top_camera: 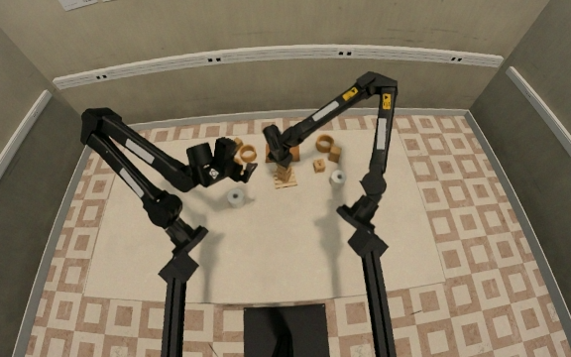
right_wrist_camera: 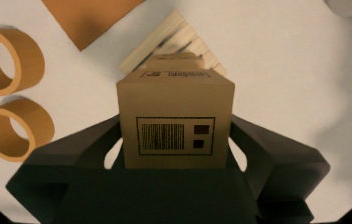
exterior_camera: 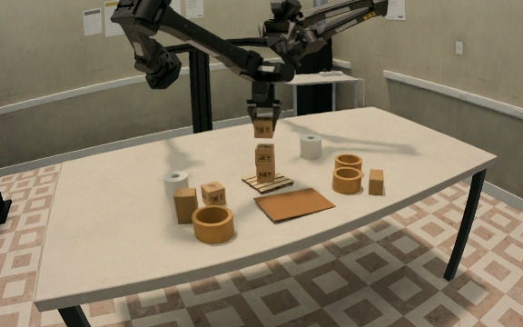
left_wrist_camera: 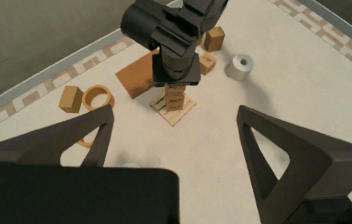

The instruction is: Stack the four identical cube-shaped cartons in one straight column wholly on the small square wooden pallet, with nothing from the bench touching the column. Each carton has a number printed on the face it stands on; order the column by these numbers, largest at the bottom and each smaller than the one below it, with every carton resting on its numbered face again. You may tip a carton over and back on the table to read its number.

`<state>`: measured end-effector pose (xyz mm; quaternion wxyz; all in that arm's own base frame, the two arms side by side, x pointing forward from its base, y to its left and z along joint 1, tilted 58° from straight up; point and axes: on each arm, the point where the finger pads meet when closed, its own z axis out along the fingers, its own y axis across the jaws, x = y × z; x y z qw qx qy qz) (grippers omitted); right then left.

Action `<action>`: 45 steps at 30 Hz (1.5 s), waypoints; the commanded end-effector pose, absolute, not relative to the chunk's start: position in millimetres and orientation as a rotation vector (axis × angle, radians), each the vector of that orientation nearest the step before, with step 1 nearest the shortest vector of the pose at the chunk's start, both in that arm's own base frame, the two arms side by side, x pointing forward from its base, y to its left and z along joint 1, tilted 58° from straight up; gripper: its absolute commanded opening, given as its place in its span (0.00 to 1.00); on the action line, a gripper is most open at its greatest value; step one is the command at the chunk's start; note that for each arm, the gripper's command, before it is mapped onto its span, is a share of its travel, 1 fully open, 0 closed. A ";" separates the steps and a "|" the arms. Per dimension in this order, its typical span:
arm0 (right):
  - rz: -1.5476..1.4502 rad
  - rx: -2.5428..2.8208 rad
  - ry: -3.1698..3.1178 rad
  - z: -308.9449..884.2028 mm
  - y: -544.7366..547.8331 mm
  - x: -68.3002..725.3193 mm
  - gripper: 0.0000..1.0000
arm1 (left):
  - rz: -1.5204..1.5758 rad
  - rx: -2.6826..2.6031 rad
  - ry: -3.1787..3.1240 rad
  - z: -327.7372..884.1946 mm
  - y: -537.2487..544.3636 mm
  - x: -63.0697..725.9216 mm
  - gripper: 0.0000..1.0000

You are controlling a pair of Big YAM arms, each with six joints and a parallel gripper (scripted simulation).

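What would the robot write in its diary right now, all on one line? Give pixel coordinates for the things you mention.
right hand (exterior_camera: 263,124) (right_wrist_camera: 176,120): holding carton (exterior_camera: 263,129) (right_wrist_camera: 176,135) | place: above two-carton column (exterior_camera: 265,164) (left_wrist_camera: 175,102) on pallet (top_camera: 285,185) (exterior_camera: 249,182) (left_wrist_camera: 173,120) (right_wrist_camera: 152,42) | left hand (left_wrist_camera: 175,112): open
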<state>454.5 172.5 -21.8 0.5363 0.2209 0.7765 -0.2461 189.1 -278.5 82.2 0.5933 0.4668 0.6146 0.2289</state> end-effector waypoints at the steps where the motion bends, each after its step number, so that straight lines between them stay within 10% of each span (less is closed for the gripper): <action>1: -0.627 0.499 1.864 -31.9 159.0 457.8 0.50 | 0.533 1.090 1.421 83.1 -280.9 188.9 1.00; 45: -0.621 0.503 1.861 -41.4 144.1 477.1 0.50 | 0.533 1.090 1.421 83.1 -280.9 188.9 1.00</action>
